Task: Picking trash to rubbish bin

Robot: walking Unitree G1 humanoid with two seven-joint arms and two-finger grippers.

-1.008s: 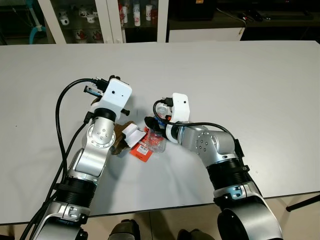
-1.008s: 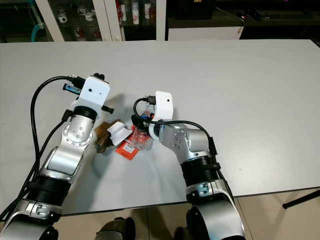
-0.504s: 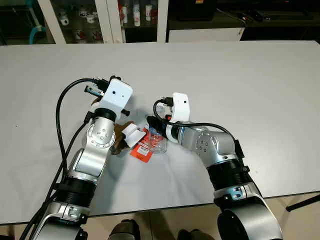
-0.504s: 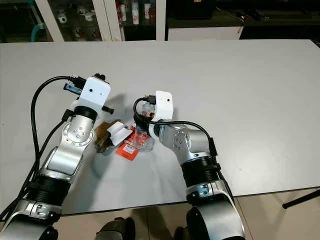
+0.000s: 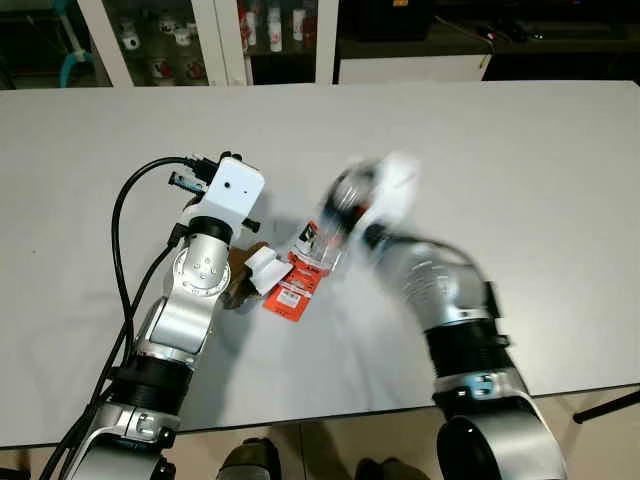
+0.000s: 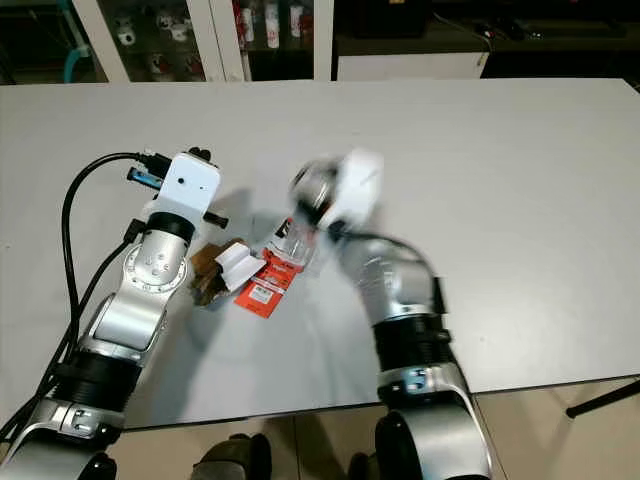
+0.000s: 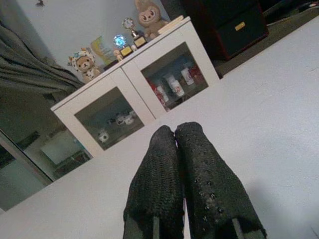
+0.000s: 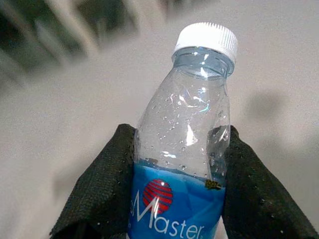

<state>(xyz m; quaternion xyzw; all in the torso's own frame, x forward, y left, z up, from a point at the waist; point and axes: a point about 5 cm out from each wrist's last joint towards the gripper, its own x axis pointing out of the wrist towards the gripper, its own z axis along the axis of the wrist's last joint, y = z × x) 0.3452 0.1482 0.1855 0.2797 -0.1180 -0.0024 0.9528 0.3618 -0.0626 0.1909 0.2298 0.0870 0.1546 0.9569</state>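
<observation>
My right gripper was clamped on a clear plastic bottle, one black finger pressed against each side of its blue label. The white cap pointed away from my wrist, and small water drops clung to the inside of the bottle above the label. In the head views my right arm was blurred with motion, and the bottle showed at its far end, above the table and just over the litter.

That litter lay between my two arms: a red wrapper flat on the table just below the bottle, a white scrap of paper touching the wrapper on my left, and a brown crumpled piece beside that, partly tucked under my left forearm.

My left gripper had its two fingers pressed together with nothing between them, held up over bare table. Beyond its fingertips, past the table's far edge, stood a white cabinet with glass doors, and soft toys sat on top of it.
</observation>
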